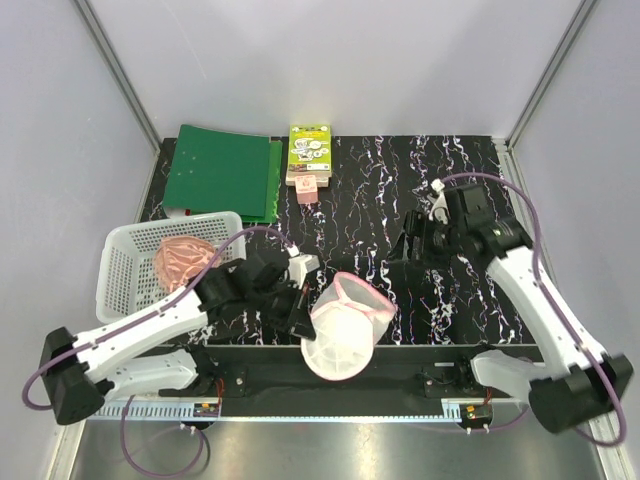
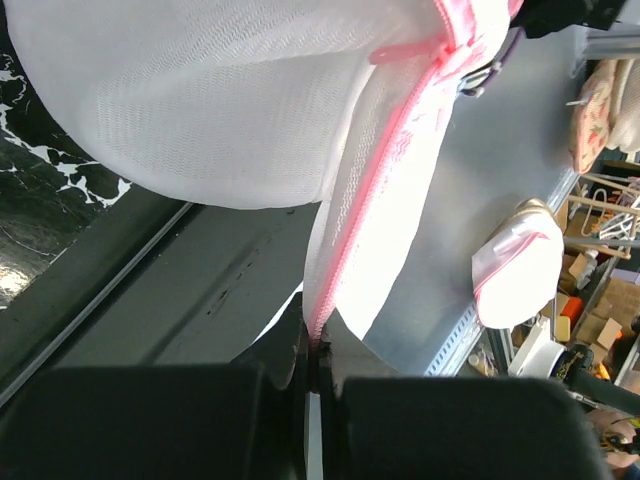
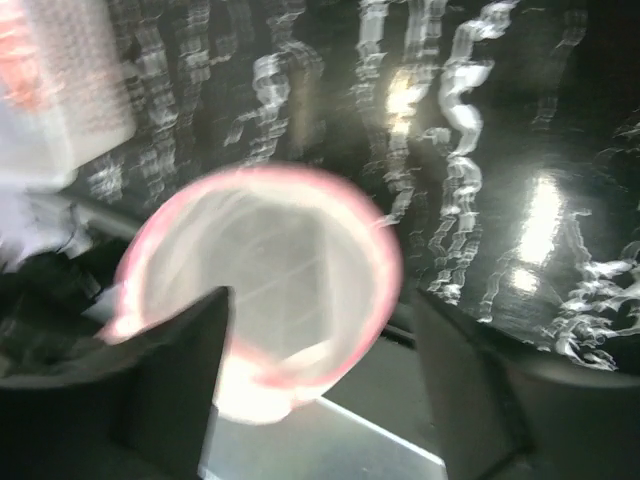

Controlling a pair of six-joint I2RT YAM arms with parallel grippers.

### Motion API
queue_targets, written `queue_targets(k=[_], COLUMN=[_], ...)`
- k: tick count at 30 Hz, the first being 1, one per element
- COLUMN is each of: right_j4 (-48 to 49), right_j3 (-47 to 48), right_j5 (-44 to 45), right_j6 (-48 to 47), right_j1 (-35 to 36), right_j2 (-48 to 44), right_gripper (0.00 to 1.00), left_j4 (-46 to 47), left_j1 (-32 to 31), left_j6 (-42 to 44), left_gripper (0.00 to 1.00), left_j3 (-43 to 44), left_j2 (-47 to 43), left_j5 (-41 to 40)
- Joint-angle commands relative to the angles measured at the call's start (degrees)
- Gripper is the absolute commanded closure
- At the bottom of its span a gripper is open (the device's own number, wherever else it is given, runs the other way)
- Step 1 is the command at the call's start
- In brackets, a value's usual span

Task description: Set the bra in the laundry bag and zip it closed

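The laundry bag [image 1: 345,325] is a white mesh pouch with pink zip edging, open like a clamshell at the table's near edge. My left gripper [image 1: 302,322] is shut on its pink zip edge, which the left wrist view shows pinched between the jaws [image 2: 318,345] with the mesh [image 2: 220,110] hanging above. The salmon bra [image 1: 183,262] lies crumpled in the white basket at the left. My right gripper [image 1: 405,245] is open and empty, to the right of and beyond the bag. In the blurred right wrist view the bag's round opening [image 3: 270,290] lies ahead of the wide-open gripper [image 3: 320,380].
The white lattice basket [image 1: 125,270] stands at the left of the black marbled table, with a corner in the right wrist view [image 3: 60,110]. A green folder [image 1: 222,172] and a small green-and-white pack [image 1: 309,155] lie at the back. The table's metal front rail [image 1: 400,380] runs below the bag.
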Motion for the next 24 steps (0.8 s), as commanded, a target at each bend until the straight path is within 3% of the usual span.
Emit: queue_targets(k=[1,3,9,17,18,19,23,24], right_j4=[2.4,4.1,7.4,7.6,7.7,7.8,7.8,7.8], right_j3=[-5.4,-9.7,-16.8,-15.1,-15.3,-15.5,-17.5,-17.6], right_j5=[-12.6,-14.2,-7.6,-2.2,-2.2,-2.3,-1.6,-1.1], right_j6=[1.3,2.4,6.6,7.1,7.1,7.1,6.9,6.9], right_j1=[2.1,2.5,2.5,2.5,2.6,2.6,2.5,2.5], right_j2=[-10.5,-11.1,-9.2,-10.5,-10.4,-10.4,-10.8,-10.5], right_gripper=[0.15,0.15,0.15,0.15,0.14,0.14,0.14,0.14], left_j4=[1.4,1.4,0.3,-0.1,-0.4,-2.2,-3.1,-3.3], left_j1=[1.5,1.9,4.3,8.2,8.5,9.1,9.5,9.8], left_j6=[3.7,6.4,13.7,19.8,19.7,19.2,16.8,16.6], left_gripper=[1.0,1.0,1.0,1.0,0.95,0.82,0.39,0.36], left_j3=[3.8,4.2,5.2,5.6,5.5,5.8,4.4,4.0], left_j2=[3.4,4.0,7.0,14.4,15.6,15.9,10.8,9.0], left_j5=[5.9,6.1,5.9,-7.9,-10.5,-15.4,-22.3,-23.0])
